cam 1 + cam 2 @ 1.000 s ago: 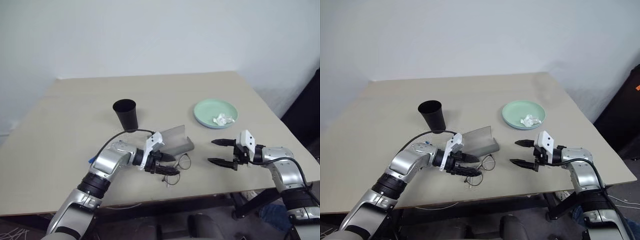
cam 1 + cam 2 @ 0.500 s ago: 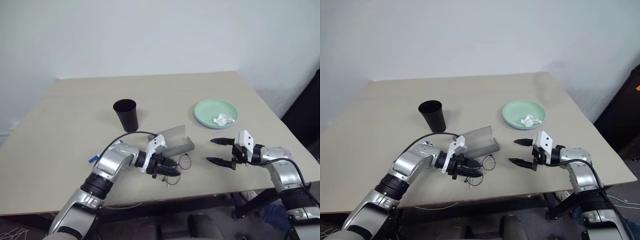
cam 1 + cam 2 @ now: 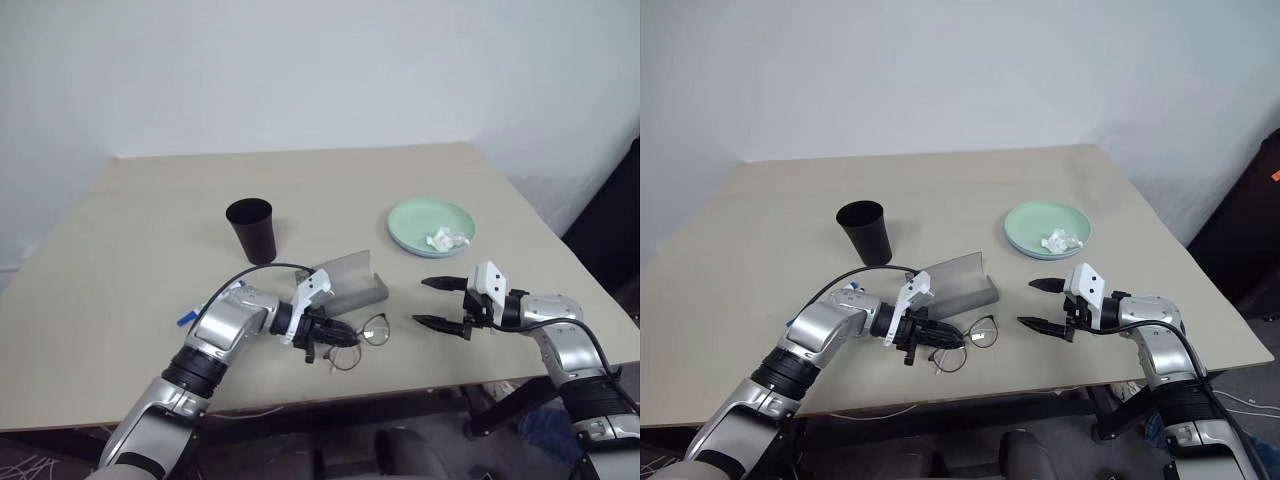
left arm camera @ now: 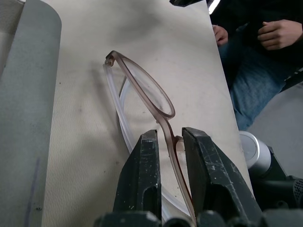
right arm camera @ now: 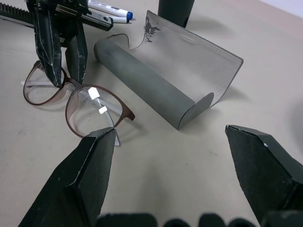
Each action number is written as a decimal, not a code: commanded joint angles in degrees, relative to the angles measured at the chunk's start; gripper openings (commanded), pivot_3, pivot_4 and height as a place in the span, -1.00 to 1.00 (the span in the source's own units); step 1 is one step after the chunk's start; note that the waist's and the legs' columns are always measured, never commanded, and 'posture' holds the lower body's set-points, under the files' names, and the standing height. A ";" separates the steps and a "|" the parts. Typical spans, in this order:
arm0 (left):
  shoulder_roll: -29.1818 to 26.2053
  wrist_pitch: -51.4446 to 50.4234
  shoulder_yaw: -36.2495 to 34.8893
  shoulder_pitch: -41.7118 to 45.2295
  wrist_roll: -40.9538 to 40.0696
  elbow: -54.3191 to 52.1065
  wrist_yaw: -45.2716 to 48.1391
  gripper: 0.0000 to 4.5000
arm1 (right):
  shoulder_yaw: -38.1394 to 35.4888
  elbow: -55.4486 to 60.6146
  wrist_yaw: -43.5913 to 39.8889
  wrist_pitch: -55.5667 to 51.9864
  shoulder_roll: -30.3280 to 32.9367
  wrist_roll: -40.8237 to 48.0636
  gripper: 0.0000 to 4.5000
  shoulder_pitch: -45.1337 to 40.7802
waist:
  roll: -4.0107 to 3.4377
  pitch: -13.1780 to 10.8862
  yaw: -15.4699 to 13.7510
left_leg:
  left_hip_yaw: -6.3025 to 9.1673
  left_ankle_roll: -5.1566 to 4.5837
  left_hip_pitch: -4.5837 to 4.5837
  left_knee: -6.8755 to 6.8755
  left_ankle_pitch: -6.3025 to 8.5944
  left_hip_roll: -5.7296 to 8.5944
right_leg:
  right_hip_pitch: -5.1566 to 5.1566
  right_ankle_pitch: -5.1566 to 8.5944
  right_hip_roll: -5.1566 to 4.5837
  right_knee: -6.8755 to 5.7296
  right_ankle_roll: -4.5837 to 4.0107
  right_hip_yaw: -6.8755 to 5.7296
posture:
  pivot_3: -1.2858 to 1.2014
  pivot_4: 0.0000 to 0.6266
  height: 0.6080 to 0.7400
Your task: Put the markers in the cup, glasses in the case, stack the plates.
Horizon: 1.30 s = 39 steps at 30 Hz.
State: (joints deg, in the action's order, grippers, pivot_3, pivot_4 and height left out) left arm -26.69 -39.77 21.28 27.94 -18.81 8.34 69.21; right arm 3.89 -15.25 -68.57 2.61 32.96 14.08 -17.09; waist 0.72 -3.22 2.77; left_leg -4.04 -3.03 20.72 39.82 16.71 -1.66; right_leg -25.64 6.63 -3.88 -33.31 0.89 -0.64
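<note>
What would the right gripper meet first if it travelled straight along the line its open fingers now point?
Most likely the open case; the glasses, pinched at the bridge by the left gripper, lie slightly aside. Depth is uncertain.

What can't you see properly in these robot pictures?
- Second plate: head views show the green plate, with a tissue on it; whether another lies underneath, cannot tell.
- Markers: right wrist view, cut off by the edge.
- Glasses: left wrist view, near lens hidden behind left claw.

Bare table (image 3: 150, 250) left of cup (image 3: 251, 230); open case (image 3: 350, 282) (lid up) blocks centre.
</note>
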 commanded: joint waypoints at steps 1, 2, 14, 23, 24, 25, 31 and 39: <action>0.29 0.55 -1.43 1.83 -0.71 -1.83 0.01 -0.91 | -0.31 1.91 0.38 0.61 0.18 0.26 0.78 -0.35 | 0.00 0.00 0.00 | 0.00 0.00 0.00 0.00 0.00 0.00 | 0.00 0.00 0.00 0.00 0.00 0.00 | 0.03 -1.00 1.00; 0.32 0.58 -1.44 1.82 -0.69 -1.89 -0.01 -0.99 | -0.25 1.94 0.45 0.61 0.19 0.22 0.78 -0.36 | 0.00 0.00 0.00 | 0.00 0.00 0.00 0.00 0.00 0.00 | 0.00 0.00 0.00 0.00 0.00 0.00 | 0.03 -1.00 1.00; 0.85 1.61 -2.70 2.84 -0.90 -1.83 -0.34 -0.99 | -0.09 1.12 0.95 1.37 -0.06 -0.29 0.78 -0.48 | 0.00 0.00 0.00 | 0.00 0.00 -0.01 0.00 0.00 0.00 | 0.02 0.00 0.00 0.02 0.00 0.00 | 0.03 -1.00 1.00; 1.39 2.02 -7.54 8.80 -3.55 -1.70 -0.21 -0.99 | 0.02 0.07 0.76 2.20 0.03 -0.41 0.78 -0.75 | 0.01 0.00 0.00 | -0.02 -0.01 0.01 0.01 0.00 0.01 | 0.04 0.00 0.02 0.05 0.00 0.00 | 0.03 -1.00 1.00; 1.40 2.19 -7.97 9.49 -3.71 -1.50 -0.26 -0.99 | 0.03 0.03 0.73 2.26 0.07 -0.40 0.78 -0.73 | 0.01 0.00 0.00 | -0.02 -0.01 0.01 0.01 0.00 0.01 | 0.04 0.00 0.03 0.07 0.00 0.00 | 0.03 -1.00 1.00; 1.36 2.80 -8.27 10.18 -3.58 -1.26 -0.28 -0.99 | 0.05 0.00 0.69 2.34 0.11 -0.39 0.78 -0.71 | 0.01 0.00 0.00 | -0.02 -0.01 0.02 0.01 0.00 0.02 | 0.05 0.00 0.03 0.07 0.00 0.00 | 0.03 -1.00 1.00; 0.67 12.35 -7.04 15.34 3.43 6.38 -2.78 -0.99 | 0.19 -0.39 0.54 2.66 0.10 -0.37 0.78 -0.85 | 0.01 0.00 0.00 | -0.04 -0.02 0.00 0.01 -0.01 0.03 | 0.11 0.00 0.04 0.12 0.00 0.00 | 0.03 -1.00 1.00; 1.30 28.62 -1.82 20.39 15.27 19.85 -3.88 -0.99 | 0.66 -0.78 0.63 3.11 -0.15 -0.39 0.78 -0.91 | 0.01 0.01 -0.03 | -0.07 -0.03 0.06 0.00 0.00 0.05 | 0.13 -0.01 0.05 0.25 0.00 -0.03 | 0.03 -1.00 1.00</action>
State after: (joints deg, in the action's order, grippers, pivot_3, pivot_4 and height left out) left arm -25.46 -14.61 18.83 46.10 -5.58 27.50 65.05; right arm 5.41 -16.64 -68.00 4.64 32.81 13.33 -17.09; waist 0.74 -3.21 2.73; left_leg -4.11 -3.08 20.80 39.81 16.72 -1.60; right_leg -25.51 6.62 -3.83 -33.04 0.90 -0.68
